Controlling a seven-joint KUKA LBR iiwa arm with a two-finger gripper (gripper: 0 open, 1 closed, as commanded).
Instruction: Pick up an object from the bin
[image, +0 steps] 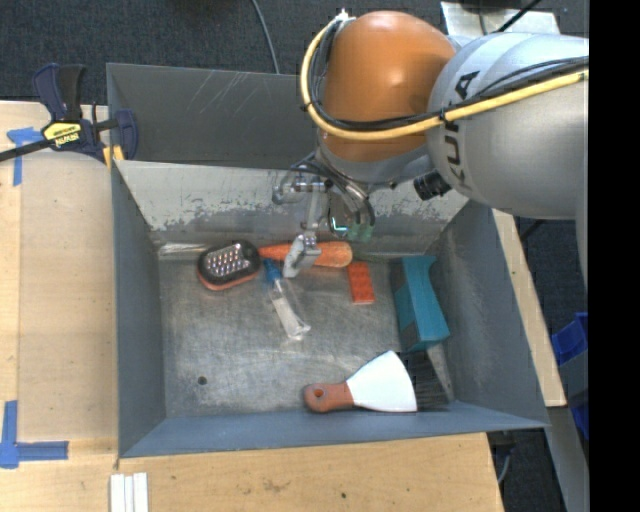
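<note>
**Claw low over the orange-handled brush at the back of the bin**

The claw (320, 238) hangs near the back wall of the grey bin (135, 330), about midway along it, under the arm's orange cover. Whether it is wide or narrow cannot be told from this angle, and nothing can be seen held in it.

Directly beneath it lies the orange-handled brush (240, 263). The brush lies flat along the foot of the back wall. Its dark oval head points to the view's left, clear of the claw, and its orange handle runs right, passing under the claw's metal tip. The tip looks to be at or touching the handle.

An orange-red block (361, 284) lies just right of and below the handle's end. A clear plastic piece (288, 315) lies on the floor just in front of the claw. A teal brush (420, 300) lies along the right wall, and a white scraper (370, 388) with a brown handle sits near the front, well apart from the claw.
</note>
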